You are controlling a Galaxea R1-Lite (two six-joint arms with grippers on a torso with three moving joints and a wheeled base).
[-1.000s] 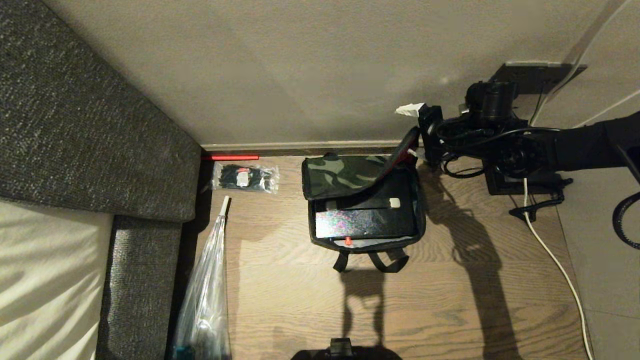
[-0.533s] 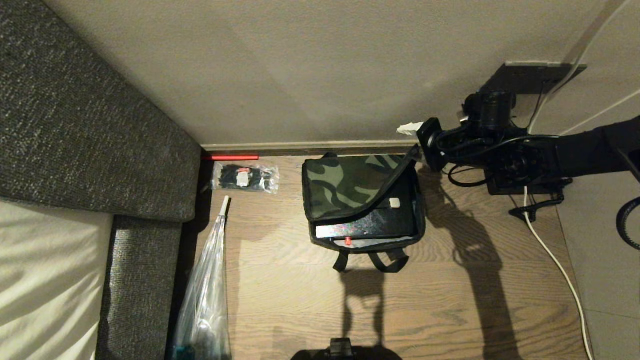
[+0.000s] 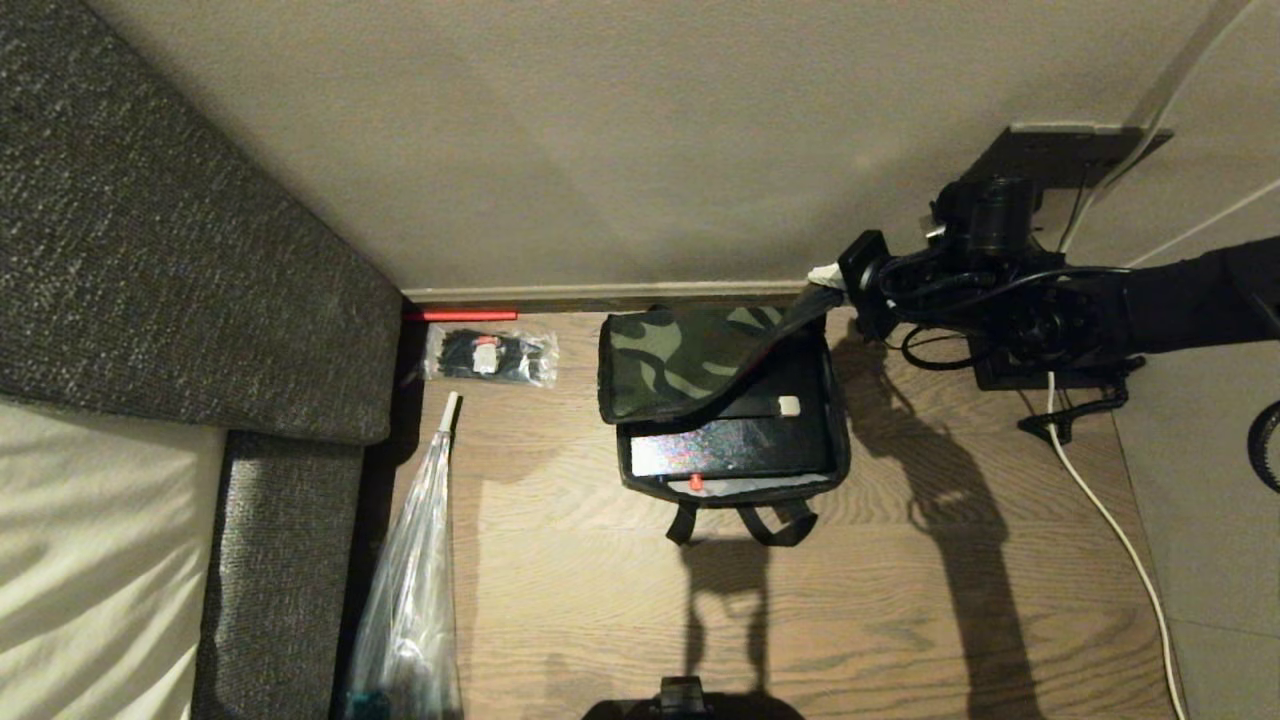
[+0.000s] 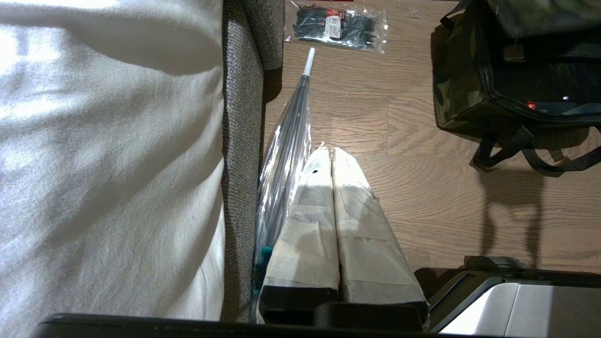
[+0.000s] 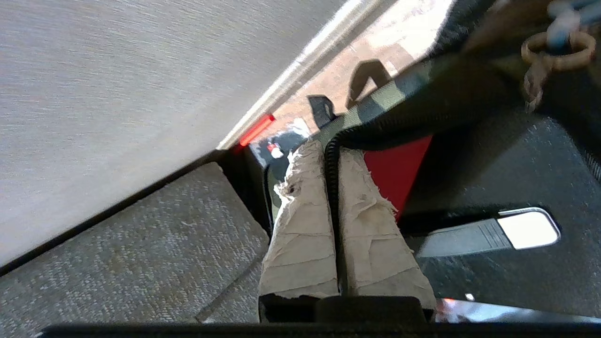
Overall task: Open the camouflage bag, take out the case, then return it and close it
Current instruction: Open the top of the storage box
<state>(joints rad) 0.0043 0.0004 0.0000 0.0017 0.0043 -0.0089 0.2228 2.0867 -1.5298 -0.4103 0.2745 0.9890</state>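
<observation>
1 camouflage bag (image 3: 690,365), 1 case (image 3: 735,447), 1 umbrella (image 3: 415,590).

The right arm (image 3: 1150,300) is black, with looped black cables at the wrist. Both grippers carry long tapered fingers (image 5: 305,225) wrapped in frayed beige tape, mounted on black bases.

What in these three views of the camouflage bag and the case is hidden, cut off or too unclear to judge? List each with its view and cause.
- Rear of the case, head view: under the lid of the camouflage bag.
- Bag's far side, left wrist view: cut by the frame edge.
- Zipper pull ring, right wrist view: blurred.
- Right gripper pinches the lid's edge; the contact is partly hidden by its fingers.
</observation>
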